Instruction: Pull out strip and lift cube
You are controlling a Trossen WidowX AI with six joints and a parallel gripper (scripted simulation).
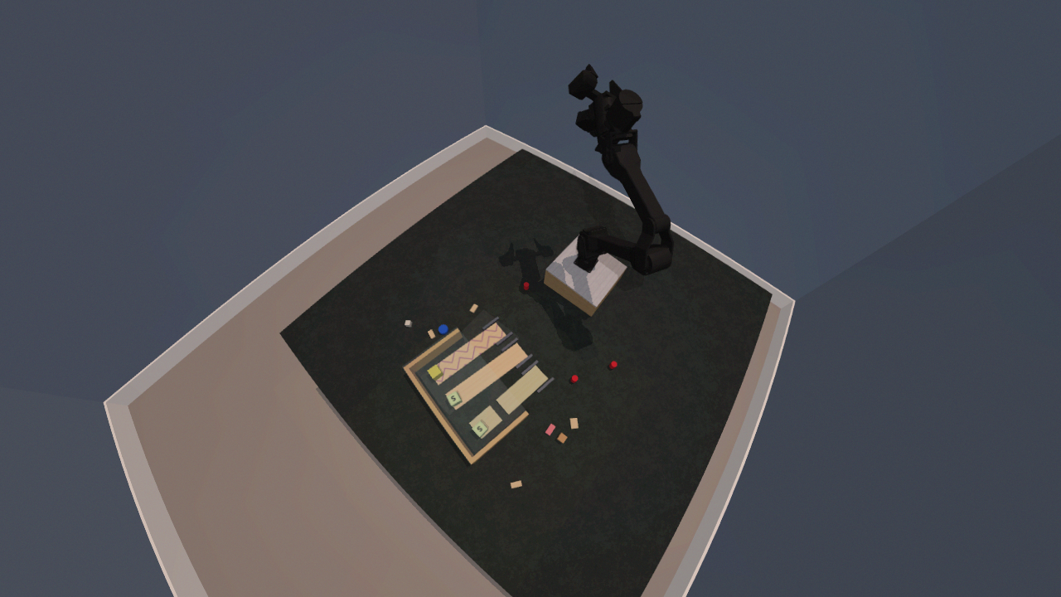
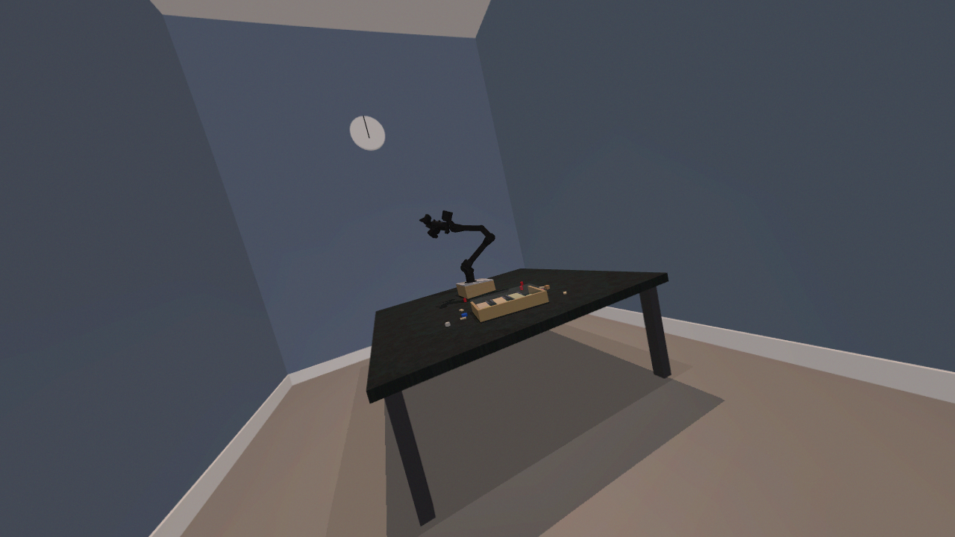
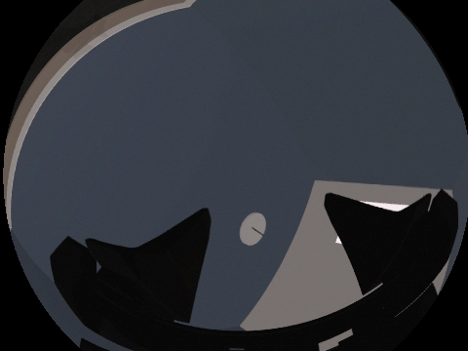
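In the top view, a wooden tray (image 1: 501,436) (image 2: 514,309) holds three strips. The zigzag-patterned strip (image 1: 474,351) has a yellow cube (image 1: 434,371) at its inner end; no label is visible on it. The middle plain strip (image 1: 491,376) is one piece, with a pale green cube (image 1: 452,399) marked with a dark symbol at its inner end. The third strip (image 1: 522,390) is split by a gap; its separate inner piece (image 1: 486,417) bears another marked cube (image 1: 480,429). My gripper (image 1: 578,102) (image 2: 428,227) (image 3: 269,209) is open and empty, raised high, away from the tray.
Short grey bars stand at the strips' outer ends. Red pieces (image 1: 525,285) (image 1: 574,378) (image 1: 613,364), a blue piece (image 1: 443,328) and several small blocks lie around the tray. The arm's base block (image 1: 604,278) (image 2: 476,289) stands behind them. The wrist view faces walls and a clock (image 3: 253,229).
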